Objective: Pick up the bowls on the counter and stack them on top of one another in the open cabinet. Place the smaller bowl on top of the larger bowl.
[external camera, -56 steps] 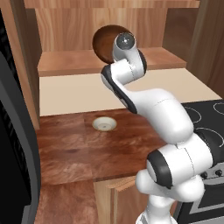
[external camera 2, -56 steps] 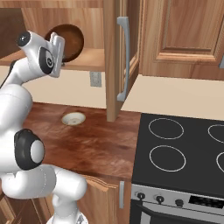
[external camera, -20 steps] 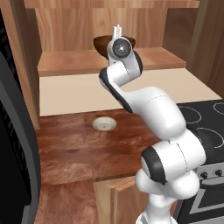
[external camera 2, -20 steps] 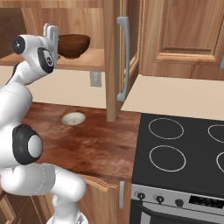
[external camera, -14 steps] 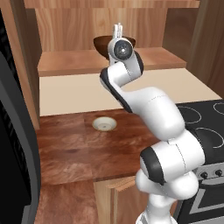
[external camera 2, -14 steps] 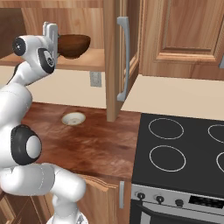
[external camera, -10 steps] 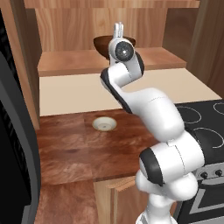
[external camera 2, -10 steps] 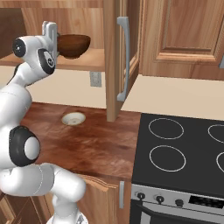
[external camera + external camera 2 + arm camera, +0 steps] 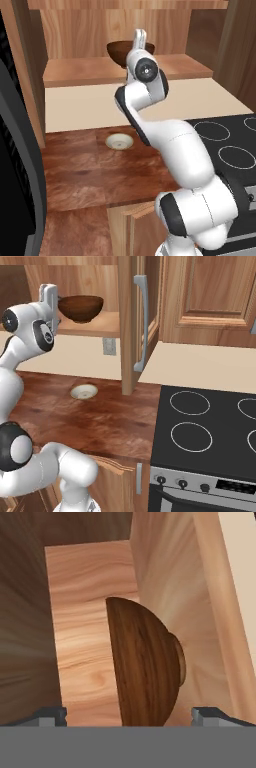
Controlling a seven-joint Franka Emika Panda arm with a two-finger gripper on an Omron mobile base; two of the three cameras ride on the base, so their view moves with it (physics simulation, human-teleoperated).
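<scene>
**Brown bowl on cabinet shelf, hand let go**

Larger bowl (image 9: 80, 308) sits upright on the cabinet (image 9: 90, 75) shelf board, near the back panel. Hand (image 9: 49, 301) is just in front of that bowl at its rim height — fingers spread wide, gripping nothing; in the hand view the fingertips (image 9: 50, 715) stand either side of the bowl with clear gaps. Smaller bowl (image 9: 119, 142) rests on the worktop (image 9: 85, 170) below the bowl on the shelf, close to the wall — well apart from it. Stovetop (image 9: 210, 428) lies right of the worktop.

Kitchen — black stovetop (image 9: 210, 426), wood cabinet (image 9: 150, 311), wood counter (image 9: 100, 421).
</scene>
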